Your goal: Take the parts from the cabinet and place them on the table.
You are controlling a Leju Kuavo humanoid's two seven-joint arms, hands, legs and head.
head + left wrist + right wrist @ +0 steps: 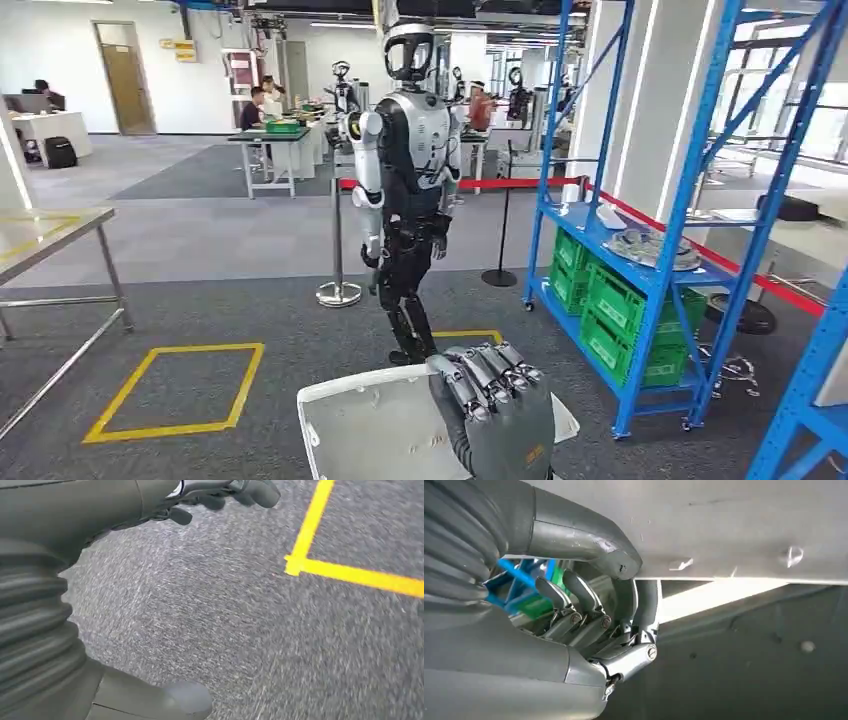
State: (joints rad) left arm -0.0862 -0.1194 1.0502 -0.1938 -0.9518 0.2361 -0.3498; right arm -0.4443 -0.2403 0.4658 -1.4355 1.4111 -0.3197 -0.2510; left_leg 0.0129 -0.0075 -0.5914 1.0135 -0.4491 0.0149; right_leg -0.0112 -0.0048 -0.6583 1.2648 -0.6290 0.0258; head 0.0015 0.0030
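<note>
Gripping a pale grey part (380, 425) by its near right edge, the right hand (495, 410) sits low in the head view, knuckles up and fingers (490, 370) curled over the rim. From the right wrist, the thumb (584, 542) presses flat on one face of the part (744, 525) while the darker fingers (574, 600) hook under its edge, so the panel is clamped between them. The part is carried in front of the robot's body above grey carpet, well apart from the blue cabinet (650, 230) on the right and the steel table (45, 235) at far left. Its lower portion is cut off by the frame, so its full shape is unclear.

The left hand (220, 492) hangs over the carpet near a yellow floor line (350, 572), fingers loosely curled and holding nothing; the picture is blurred. Another humanoid robot (405, 170) stands ahead.
</note>
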